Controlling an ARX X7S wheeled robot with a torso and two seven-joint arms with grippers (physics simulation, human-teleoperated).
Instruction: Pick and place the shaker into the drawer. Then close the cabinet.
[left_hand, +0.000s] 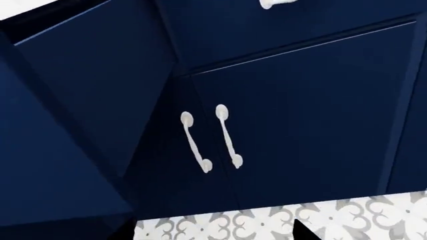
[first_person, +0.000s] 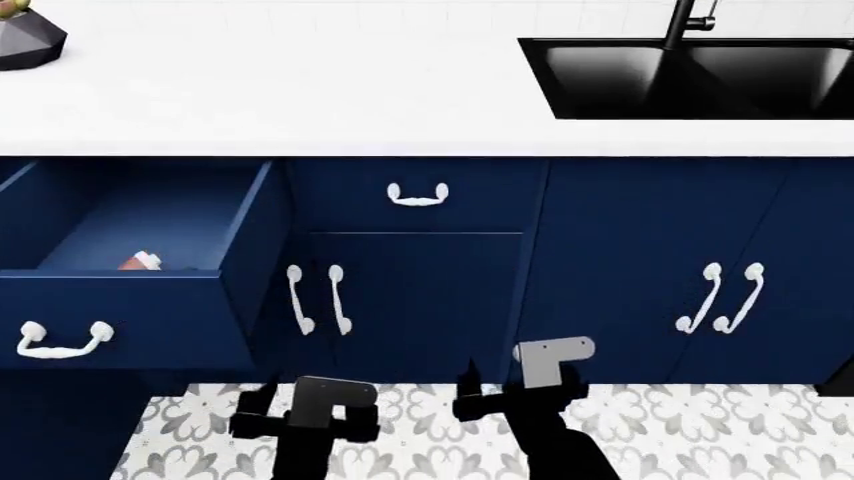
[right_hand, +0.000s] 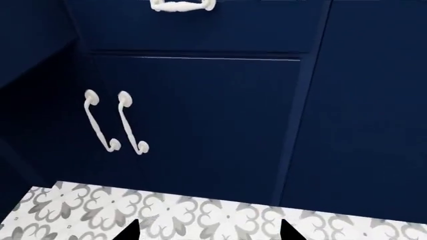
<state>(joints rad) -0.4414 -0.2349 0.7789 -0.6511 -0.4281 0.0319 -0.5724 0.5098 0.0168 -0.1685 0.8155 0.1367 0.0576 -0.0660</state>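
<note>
At the far left, the drawer (first_person: 134, 300) stands pulled well out of the cabinet (first_person: 627, 230), its white handle (first_person: 60, 340) facing me. Inside, near the front wall on the floor, I see a small reddish and white thing that I take to be the shaker (first_person: 140, 262); only its top shows over the drawer front, so I cannot tell whether it stands or lies. If that is the shaker, the placing looks done and closing is what remains.

My left gripper (first_person: 296, 425) hangs low over the patterned floor tiles (first_person: 187, 440), right of the open drawer and below the paired door handles (first_person: 318, 298). Its fingers stand apart; its wrist view shows two dark tips at the frame edge. My right gripper (first_person: 514, 395) is just right of it, also low, with its fingers spread apart and empty, two dark tips set wide in its wrist view.

The risk I see: both arms sit below the drawer front, so rising to push could clip its underside or corner. Pushing off-centre on so wide a front could skew it, and a hard shove could topple or slide the shaker. The sink (first_person: 694, 75) lies far right, well clear.
</note>
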